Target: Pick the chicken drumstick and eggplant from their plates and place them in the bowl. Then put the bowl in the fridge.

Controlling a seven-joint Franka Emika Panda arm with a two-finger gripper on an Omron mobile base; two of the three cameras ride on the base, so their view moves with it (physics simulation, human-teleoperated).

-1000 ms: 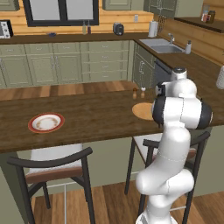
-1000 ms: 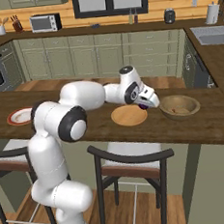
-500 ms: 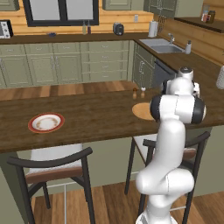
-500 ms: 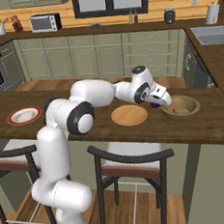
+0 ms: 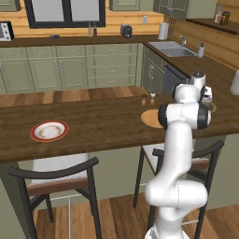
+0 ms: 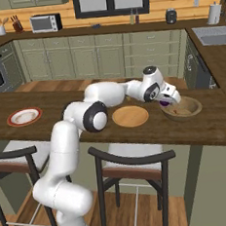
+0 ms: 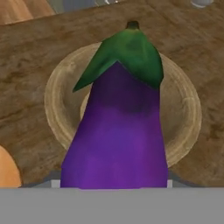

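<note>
The left base view looks forward and down from behind the arm, which rises at its lower right, across the long dark worktop (image 5: 93, 126) to the far cabinets and window. The right base view faces the same way from the other side, with the arm rising at its lower left. Both share the worktop, the red-rimmed plate (image 5: 49, 131) (image 6: 24, 116) and the flat wooden plate (image 5: 150, 118) (image 6: 130, 116). The hand view sits very near, looking steeply down along the eggplant (image 7: 117, 131) onto the bowl (image 7: 59, 92) beneath it.
</note>
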